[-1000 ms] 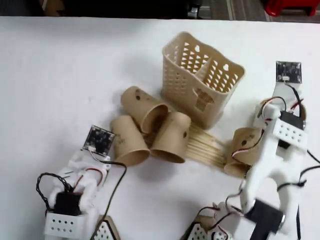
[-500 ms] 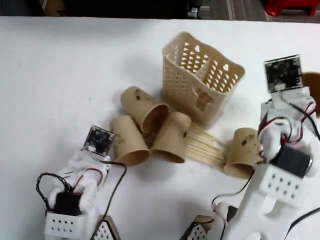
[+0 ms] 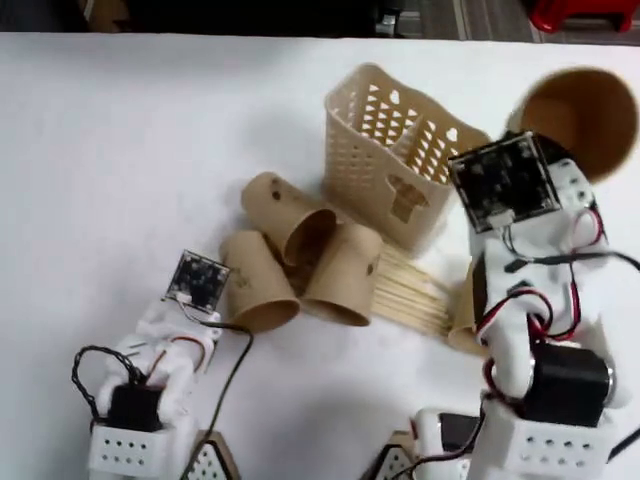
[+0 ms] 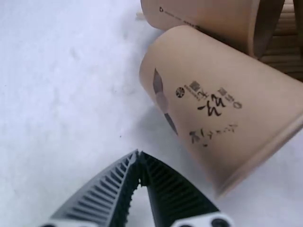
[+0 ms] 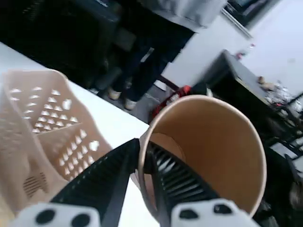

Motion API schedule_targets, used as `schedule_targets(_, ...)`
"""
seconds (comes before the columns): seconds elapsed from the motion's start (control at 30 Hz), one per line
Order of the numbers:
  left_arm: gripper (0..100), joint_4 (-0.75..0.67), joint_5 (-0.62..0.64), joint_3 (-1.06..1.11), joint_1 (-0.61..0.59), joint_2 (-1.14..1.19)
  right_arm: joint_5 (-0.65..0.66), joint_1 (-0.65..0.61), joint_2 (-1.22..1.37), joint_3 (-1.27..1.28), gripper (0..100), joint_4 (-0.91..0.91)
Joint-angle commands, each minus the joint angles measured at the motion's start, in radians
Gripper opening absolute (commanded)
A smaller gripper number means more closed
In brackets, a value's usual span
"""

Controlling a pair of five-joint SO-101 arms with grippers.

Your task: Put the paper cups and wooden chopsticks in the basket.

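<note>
My right gripper (image 5: 142,156) is shut on the rim of a paper cup (image 5: 213,142), one finger inside and one outside. That cup (image 3: 580,115) hangs in the air just right of the cream basket (image 3: 400,155), mouth facing the camera. Three paper cups (image 3: 288,215) (image 3: 258,280) (image 3: 343,272) lie on their sides left of the basket. Wooden chopsticks (image 3: 410,290) lie in a pile beside them. Another cup (image 3: 462,305) sits partly hidden behind the right arm. My left gripper (image 4: 139,163) is shut and empty, just short of the nearest lying cup (image 4: 222,109).
The basket (image 5: 42,123) stands upright on the white table (image 3: 130,130), with open tabletop to its left and behind it. The raised right arm covers the table's right front. A person's legs stand beyond the far edge.
The right arm has risen from the table with the cup in its gripper, carrying it up and toward the basket's right side. The left arm has stayed still.
</note>
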Motion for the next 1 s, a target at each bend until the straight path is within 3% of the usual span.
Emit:
schedule_targets(0.0, 2, -0.009, 0.000, -0.005, -0.005, -0.010, 0.002, -0.094, 0.160, -0.172, 2.0, 0.116)
schedule_targets(0.43, 2, -0.009, 0.000, -0.005, -0.005, -0.010, 0.000, -0.148, 0.602, -0.552, 2.0, 0.363)
schedule_targets(0.73, 2, -0.009, 0.000, -0.005, -0.005, -0.010, -0.011, -0.248, 0.667, -0.655, 2.0, 0.404)
schedule_targets(0.97, 2, -0.009, 0.000, -0.005, -0.005, -0.010, -0.055, -0.249, 0.697, -0.652, 2.0, 0.395)
